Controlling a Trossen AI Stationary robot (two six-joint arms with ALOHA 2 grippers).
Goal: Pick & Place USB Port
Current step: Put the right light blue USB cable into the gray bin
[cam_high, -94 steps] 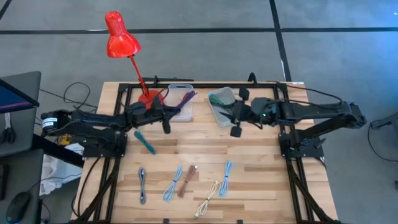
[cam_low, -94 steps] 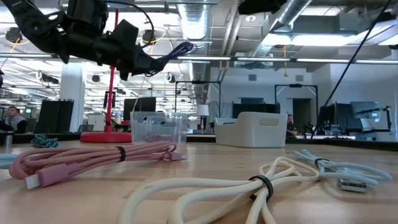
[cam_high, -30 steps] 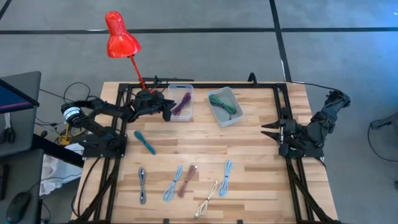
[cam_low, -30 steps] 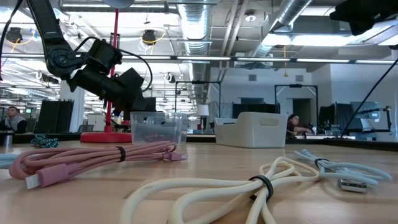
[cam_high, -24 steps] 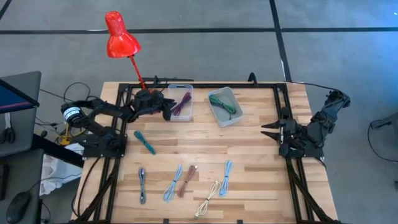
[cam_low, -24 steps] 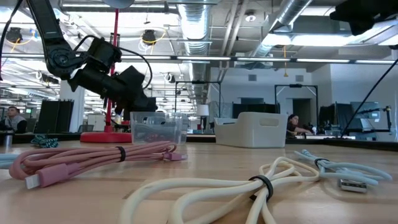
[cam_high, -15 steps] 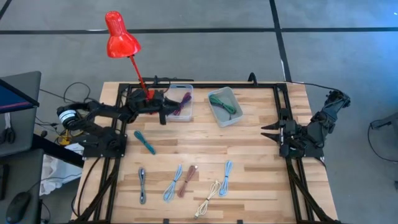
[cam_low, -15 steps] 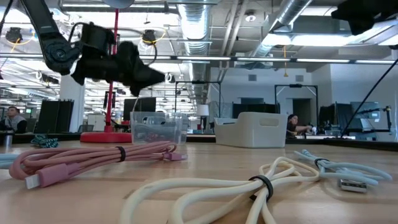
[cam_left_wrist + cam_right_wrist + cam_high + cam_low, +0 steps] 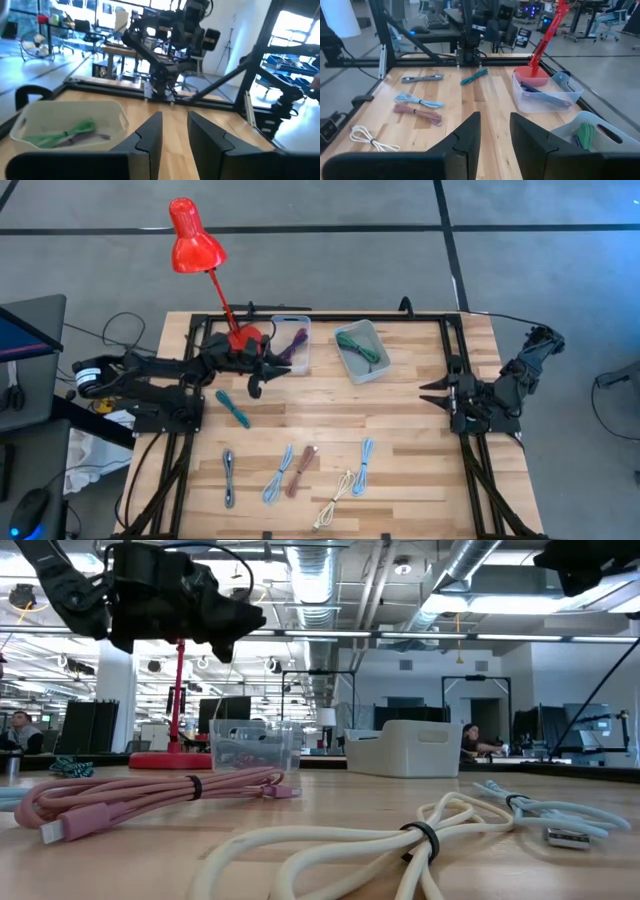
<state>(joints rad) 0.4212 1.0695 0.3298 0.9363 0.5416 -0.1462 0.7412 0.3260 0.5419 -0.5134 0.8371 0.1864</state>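
You have a red gooseneck desk lamp (image 9: 195, 242) leaning out past the far edge of the pale wooden slatted table (image 9: 400, 470), its round red base (image 9: 243, 336) planted near that edge. A dark monitor (image 9: 28, 320) stands off the table's left side. Beyond the table sits a person (image 9: 14, 725).

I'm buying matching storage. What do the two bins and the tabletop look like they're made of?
The clear bin looks like glossy transparent plastic: its cables show through the walls. The pale bin seems opaque matte plastic with moulded, rounded rims. The tabletop looks like butcher-block wood: jointed strips with visible grain.
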